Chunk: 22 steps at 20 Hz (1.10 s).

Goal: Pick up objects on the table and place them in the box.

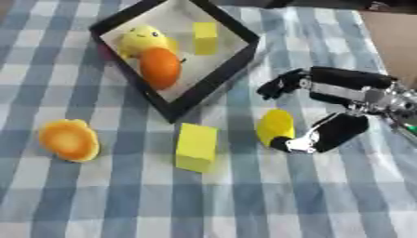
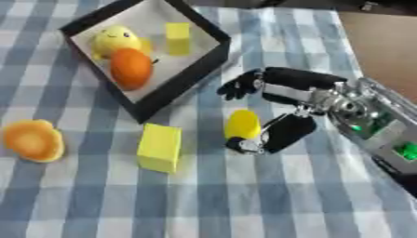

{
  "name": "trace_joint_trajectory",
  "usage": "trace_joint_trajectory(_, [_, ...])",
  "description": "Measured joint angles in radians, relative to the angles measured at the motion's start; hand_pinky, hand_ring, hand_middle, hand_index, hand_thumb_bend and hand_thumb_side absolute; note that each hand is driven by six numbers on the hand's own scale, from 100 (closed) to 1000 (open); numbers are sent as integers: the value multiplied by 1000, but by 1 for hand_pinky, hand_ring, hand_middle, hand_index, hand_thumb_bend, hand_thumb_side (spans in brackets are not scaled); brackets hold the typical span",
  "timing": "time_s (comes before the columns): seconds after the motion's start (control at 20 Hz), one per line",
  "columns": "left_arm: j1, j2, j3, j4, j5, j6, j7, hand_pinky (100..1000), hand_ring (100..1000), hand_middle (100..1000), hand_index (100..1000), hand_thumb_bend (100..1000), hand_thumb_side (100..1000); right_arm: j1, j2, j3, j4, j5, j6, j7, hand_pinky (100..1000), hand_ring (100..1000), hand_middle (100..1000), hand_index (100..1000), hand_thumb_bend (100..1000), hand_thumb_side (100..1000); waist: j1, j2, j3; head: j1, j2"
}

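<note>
— What lies on the table (image 1: 326, 204) in front of you, from the left?

— On my far left, an orange-yellow round thing (image 1: 69, 139), flattish, alone on the blue-and-white checked cloth (image 1: 122, 204); I cannot say what it is. Next comes a yellow block (image 1: 196, 147), standing clear of everything. Up behind both sits the black-rimmed box (image 1: 213, 73), turned cornerwise, its near corner pointing towards the block's left edge.

— And in the box?

— Three things: a yellow duck-like toy (image 1: 143, 40) at the back left, an orange oval thing (image 1: 159, 68) leaning against it, and a small yellow block (image 1: 205, 37) further right, apart from them. So two yellow blocks in all, one in and one out.

— Where is your hand?

— My right hand (image 1: 326, 109) comes in from the right edge. Its upper fingers (image 1: 281, 83) are curled just off the box's right side, not touching it as far as I can tell. My thumb (image 1: 335, 132) reaches low toward a yellow oval thing (image 1: 275, 126) on the table, its tip at that thing's lower edge. The hand is spread around it, not closed on it; the oval lies on the cloth.

— Anything in the way?

— The box rim stands near my fingers. My forearm (image 2: 374, 125) is cut off at the right edge, and my left hand shows nowhere.
</note>
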Motion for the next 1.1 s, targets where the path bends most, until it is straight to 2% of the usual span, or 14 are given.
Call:
trace_joint_trajectory(0.35, [4, -10, 0, -3, 0, 3, 3, 754, 784, 846, 900, 838, 582, 8, 0, 2, 0, 89, 46, 5, 881, 852, 812, 924, 450, 418, 0, 0, 4, -10, -4])
trace_joint_trajectory(0.75, [6, -18, 0, -5, 0, 4, 2, 754, 784, 846, 899, 836, 583, 8, 16, 9, 7, 180, 54, -2, 879, 851, 812, 921, 461, 409, 0, 4, 10, -13, -10])
trace_joint_trajectory(1.1, [7, -26, -1, -6, 0, 5, 2, 755, 784, 847, 899, 834, 583, -2, 34, 37, 82, 217, 43, 18, 867, 823, 787, 901, 469, 368, 0, 9, 20, -19, -11])
